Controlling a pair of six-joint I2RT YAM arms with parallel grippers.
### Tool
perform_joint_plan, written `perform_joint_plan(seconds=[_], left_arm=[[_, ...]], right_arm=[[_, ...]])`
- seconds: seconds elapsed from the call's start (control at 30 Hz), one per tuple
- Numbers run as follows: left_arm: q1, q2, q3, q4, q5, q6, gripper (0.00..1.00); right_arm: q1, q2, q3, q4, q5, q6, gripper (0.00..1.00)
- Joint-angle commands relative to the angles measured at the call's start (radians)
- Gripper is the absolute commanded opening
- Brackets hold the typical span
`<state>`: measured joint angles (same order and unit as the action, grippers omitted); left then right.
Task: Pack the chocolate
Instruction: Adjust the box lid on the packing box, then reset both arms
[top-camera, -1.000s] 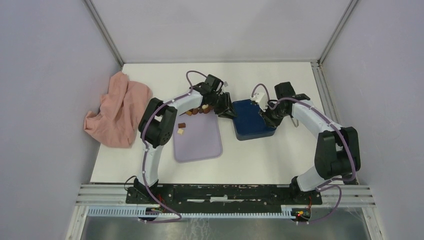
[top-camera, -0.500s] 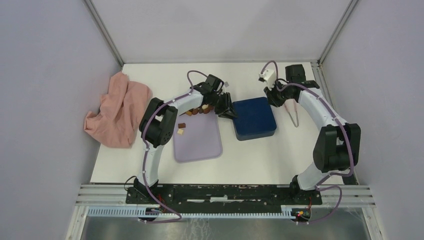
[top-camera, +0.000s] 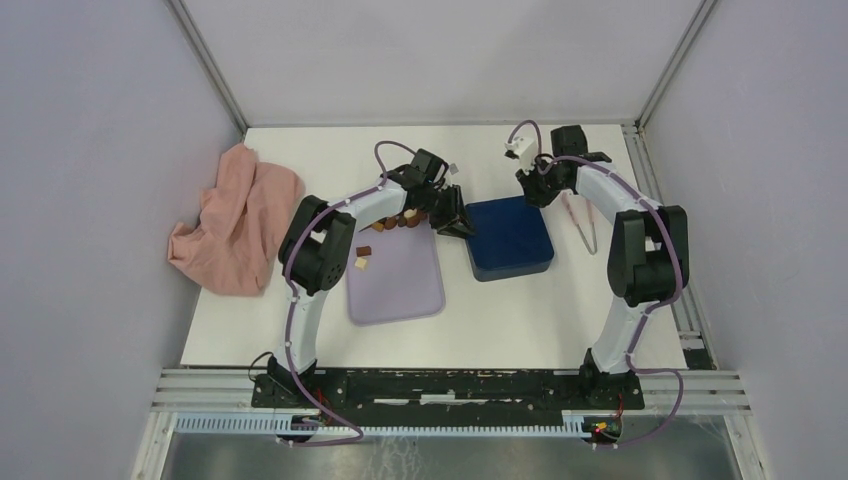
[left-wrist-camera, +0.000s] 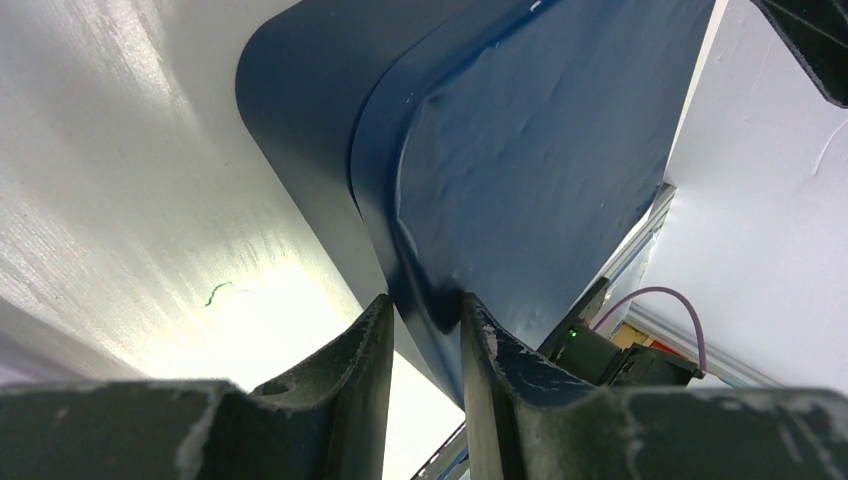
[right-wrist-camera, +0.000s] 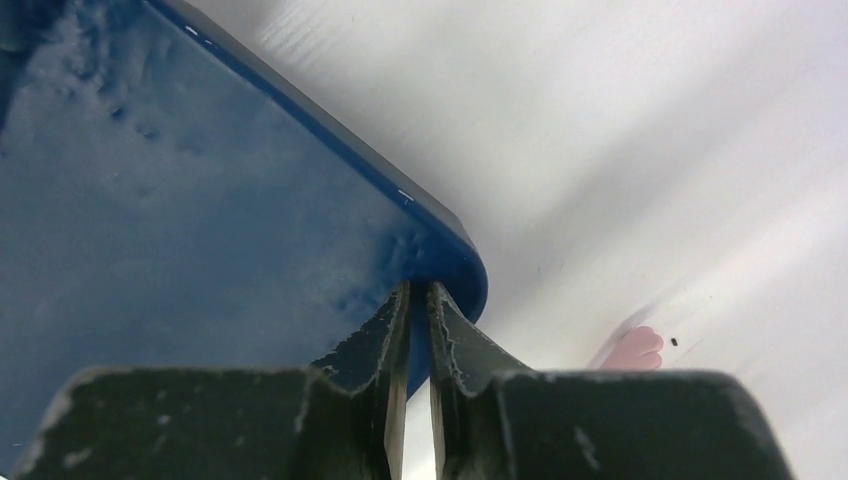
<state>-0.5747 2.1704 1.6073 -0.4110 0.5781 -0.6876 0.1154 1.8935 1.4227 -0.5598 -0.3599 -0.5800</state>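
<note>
The dark blue box (top-camera: 512, 238) lies closed under its lid, right of the lilac tray (top-camera: 400, 290). Chocolate pieces sit on the tray: a dark one (top-camera: 364, 251), a cream one (top-camera: 361, 264) and a brown row (top-camera: 398, 220) at its far edge. My left gripper (top-camera: 458, 222) is at the box's left edge. In the left wrist view its jaws (left-wrist-camera: 425, 300) are shut on the lid's rim (left-wrist-camera: 430, 250). My right gripper (top-camera: 532, 192) is at the box's far right corner. Its fingers (right-wrist-camera: 418, 287) stand almost together, tips against the lid's corner (right-wrist-camera: 455, 265).
A pink cloth (top-camera: 240, 215) lies crumpled at the table's left side. Pink tongs (top-camera: 585, 225) lie on the table right of the box, and their tip (right-wrist-camera: 635, 347) shows in the right wrist view. Grey walls close in the table on three sides.
My right gripper left the box's right side, swung out toward the far right, then came back to the box's far right corner. The left arm has not moved.
</note>
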Motion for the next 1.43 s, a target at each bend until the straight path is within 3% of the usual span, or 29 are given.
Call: perform_joint_plan(seconds=[0.0,0.07,0.2,0.3,0.43,0.53,0.63,0.77,0.9,1.4], left_arm=[[-0.007,0.015,-0.005,-0.078,-0.049,0.066,0.37],[-0.006,0.004,0.027,-0.078,-0.043,0.061,0.4],[0.006,-0.074,0.089,-0.004,-0.048,0.021,0.58],[0.027,-0.196,0.093,0.079,-0.108,0.006,0.73],[0.062,-0.37,0.045,0.151,-0.225,0.067,0.77],[0.098,-0.508,-0.017,0.205,-0.318,0.1,0.84],[0.151,-0.618,-0.062,0.253,-0.339,0.091,0.99],[0.235,-0.69,-0.065,0.271,-0.254,0.043,1.0],[0.273,-0.721,-0.024,0.217,-0.204,0.039,1.0],[0.293,-0.88,-0.11,0.206,-0.24,0.062,1.0]], right_arm=[[-0.03,-0.009,-0.008,-0.09,0.0,-0.014,0.18],[-0.04,-0.047,0.055,-0.114,-0.093,-0.031,0.2],[-0.053,-0.145,0.159,-0.113,-0.187,-0.051,0.29],[-0.058,-0.22,0.188,-0.076,-0.169,-0.068,0.52],[-0.103,-0.331,0.167,0.012,-0.136,-0.038,0.97],[-0.159,-0.403,0.13,0.128,-0.058,0.164,0.98],[-0.168,-0.464,0.126,0.182,0.115,0.335,0.98],[-0.179,-0.496,0.191,0.114,0.126,0.387,0.98],[-0.18,-0.57,0.154,0.154,0.248,0.51,0.98],[-0.18,-0.659,0.07,0.183,0.198,0.509,0.98]])
